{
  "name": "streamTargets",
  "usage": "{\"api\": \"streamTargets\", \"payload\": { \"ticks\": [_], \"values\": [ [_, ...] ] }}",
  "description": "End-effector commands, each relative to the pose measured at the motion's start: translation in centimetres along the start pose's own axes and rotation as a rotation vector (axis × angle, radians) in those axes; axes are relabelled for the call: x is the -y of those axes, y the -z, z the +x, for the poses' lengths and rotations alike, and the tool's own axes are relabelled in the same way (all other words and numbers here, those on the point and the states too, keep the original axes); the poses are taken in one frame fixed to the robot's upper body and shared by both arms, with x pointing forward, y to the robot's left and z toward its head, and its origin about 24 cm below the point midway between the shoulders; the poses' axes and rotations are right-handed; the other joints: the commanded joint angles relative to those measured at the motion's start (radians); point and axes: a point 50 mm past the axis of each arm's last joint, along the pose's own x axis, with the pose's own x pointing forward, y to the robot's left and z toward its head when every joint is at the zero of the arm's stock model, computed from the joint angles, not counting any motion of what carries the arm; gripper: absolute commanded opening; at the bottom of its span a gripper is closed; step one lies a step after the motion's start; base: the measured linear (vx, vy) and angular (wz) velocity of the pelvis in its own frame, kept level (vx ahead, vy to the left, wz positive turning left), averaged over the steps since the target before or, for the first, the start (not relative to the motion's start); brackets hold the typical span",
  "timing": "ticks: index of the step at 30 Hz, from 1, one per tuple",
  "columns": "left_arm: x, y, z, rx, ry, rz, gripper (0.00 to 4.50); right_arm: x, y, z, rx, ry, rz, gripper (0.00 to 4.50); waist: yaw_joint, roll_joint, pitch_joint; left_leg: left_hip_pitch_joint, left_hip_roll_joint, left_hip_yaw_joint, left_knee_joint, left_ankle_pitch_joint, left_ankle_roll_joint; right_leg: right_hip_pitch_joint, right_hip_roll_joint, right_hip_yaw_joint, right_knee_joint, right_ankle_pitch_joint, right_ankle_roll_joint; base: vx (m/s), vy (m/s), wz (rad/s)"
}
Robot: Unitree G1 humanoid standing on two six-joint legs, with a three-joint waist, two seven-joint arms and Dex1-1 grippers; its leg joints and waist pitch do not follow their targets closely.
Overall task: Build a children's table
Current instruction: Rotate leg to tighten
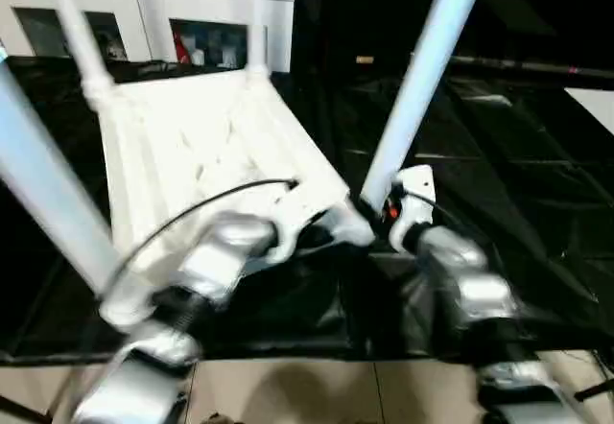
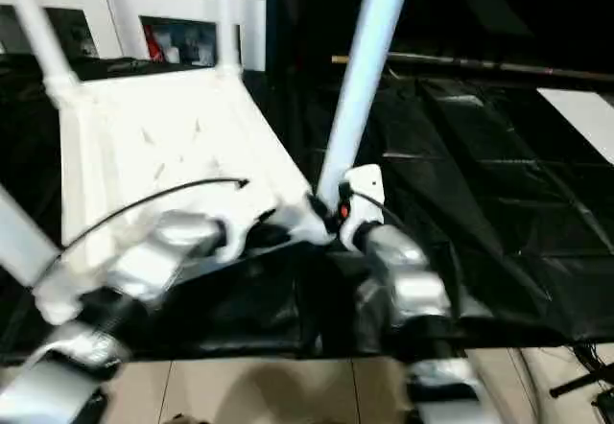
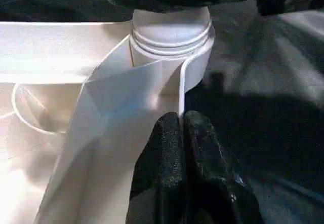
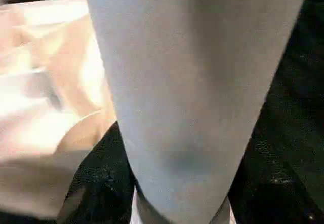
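Four legs are standing up out of the tabletop, which lies ribbed side up on the black-covered counter. Two far legs rise at the back corners, one on the left and one beside it, and a big near-left leg crosses the foreground.

All eyes on the near-right corner! The near-right leg leans away from the tabletop as it rises, its foot at the corner socket. Whether it is seated all the way home, I can't say from here.

Left pincer: black fingers clenched, tips pressed right around the thin wall of the tabletop just below that socket. It looks like a hold, not a brace.

Right pincer: it sits right at the base of the leaning leg, and the wrist camera is crowded by the tube. Are the fingers around it or merely beside it? I cannot tell.

Here's the danger: that leg is tilted. Push it down at this angle and it could jam crooked in the socket, or lever the light tabletop so it skids on the black sheet. The left pincer's tips grip a thin edge and could slip off under load.
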Motion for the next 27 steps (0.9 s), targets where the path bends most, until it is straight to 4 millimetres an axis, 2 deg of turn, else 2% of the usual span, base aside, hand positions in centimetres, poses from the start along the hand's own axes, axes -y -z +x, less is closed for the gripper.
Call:
{"api": "streamTargets", "payload": {
  "ticks": [1, 4, 6, 7, 9, 10, 12, 15, 19, 21, 25, 27],
  "values": [
    [0.4, -0.1, 0.9, -0.028, -0.034, 0.022, 0.0, -2.4, 0.7, 0.7, -0.028, -0.036, 0.016, 1.93, -0.004, 0.007, -0.053, 0.034, 0.059, -0.046, -0.086, -0.412, -0.061, 0.01, -0.072, 0.039, -0.091, -0.395, -0.143, 0.0, 0.0, 0.0],
    [0.4, 0.1, 0.7, -0.027, -0.025, 0.034, 0.0, -2.7, 0.4, 0.8, -0.008, -0.073, 0.007, 1.93, -0.001, 0.006, -0.055, 0.031, 0.06, -0.042, -0.085, -0.393, -0.047, 0.014, -0.071, 0.041, -0.087, -0.346, -0.148, 0.0, 0.0, 0.0],
    [0.6, 0.3, 0.3, -0.02, 0.038, 0.063, 0.0, -3.8, 0.2, 0.3, 0.008, -0.283, -0.042, 2.49, 0.002, 0.005, -0.056, 0.029, 0.06, -0.04, -0.084, -0.371, -0.034, 0.018, -0.072, 0.042, -0.084, -0.309, -0.157, 0.0, 0.0, 0.0],
    [0.6, 0.4, 0.3, -0.02, 0.043, 0.066, 0.0, -3.9, 0.2, 0.3, 0.008, -0.3, -0.049, 2.63, 0.003, 0.004, -0.056, 0.026, 0.06, -0.04, -0.084, -0.363, -0.027, 0.021, -0.072, 0.041, -0.083, -0.298, -0.161, 0.0, 0.0, 0.0],
    [0.7, 0.7, 0.0, -0.012, 0.08, 0.079, 0.0, -3.7, 0.1, -0.3, 0.002, -0.376, -0.054, 2.72, 0.006, 0.0, -0.058, 0.023, 0.06, -0.034, -0.079, -0.303, 0.006, 0.028, -0.073, 0.043, -0.077, -0.245, -0.181, 0.0, 0.0, 0.0],
    [0.7, 0.7, 0.0, -0.012, 0.08, 0.079, 0.0, -3.7, 0.1, -0.3, 0.002, -0.376, -0.054, 2.72, 0.007, 0.0, -0.057, 0.022, 0.06, -0.034, -0.078, -0.297, 0.012, 0.028, -0.074, 0.043, -0.078, -0.249, -0.183, 0.0, 0.0, 0.0],
    [0.5, 1.0, -0.3, -0.019, 0.09, 0.074, 0.0, -3.1, -0.2, -0.6, 0.002, -0.41, -0.092, 3.0, 0.009, -0.001, -0.058, 0.023, 0.06, -0.033, -0.077, -0.286, 0.014, 0.028, -0.075, 0.042, -0.079, -0.269, -0.186, 0.0, 0.0, 0.0],
    [0.4, 1.5, -0.9, -0.02, 0.143, 0.082, 0.0, -1.7, -0.7, -1.6, -0.026, -0.488, -0.152, 3.2, 0.011, 0.001, -0.057, 0.021, 0.062, -0.034, -0.078, -0.267, 0.018, 0.03, -0.071, 0.04, -0.075, -0.249, -0.192, 0.0, 0.0, 0.0],
    [0.5, 1.9, -1.9, -0.014, 0.234, 0.102, 0.0, -0.3, -1.4, -3.0, -0.047, -0.613, -0.182, 3.2, 0.012, 0.004, -0.056, 0.023, 0.065, -0.034, -0.079, -0.28, 0.025, 0.03, -0.07, 0.039, -0.074, -0.243, -0.207, 0.0, 0.0, 0.0],
    [0.7, 2.3, -2.8, -0.013, 0.321, 0.11, 0.0, 0.6, -1.7, -3.9, -0.081, -0.687, -0.216, 3.2, 0.013, 0.002, -0.055, 0.023, 0.066, -0.034, -0.08, -0.291, 0.021, 0.032, -0.072, 0.04, -0.075, -0.263, -0.205, 0.0, 0.0, 0.0],
    [1.1, 2.5, -4.3, 0.017, 0.461, 0.113, 0.0, 1.6, -1.5, -4.9, -0.155, -0.761, -0.262, 3.2, 0.012, 0.002, -0.053, 0.028, 0.068, -0.035, -0.081, -0.312, 0.011, 0.023, -0.072, 0.041, -0.078, -0.308, -0.203, 0.0, 0.0, 0.0],
    [1.2, 2.7, -4.8, 0.014, 0.501, 0.103, 0.0, 1.8, -1.5, -5.3, -0.182, -0.8, -0.268, 3.2, 0.018, 0.003, -0.054, 0.032, 0.07, -0.034, -0.079, -0.311, 0.005, 0.021, -0.073, 0.042, -0.076, -0.296, -0.21, 0.0, 0.0, 0.0]
  ]
}}
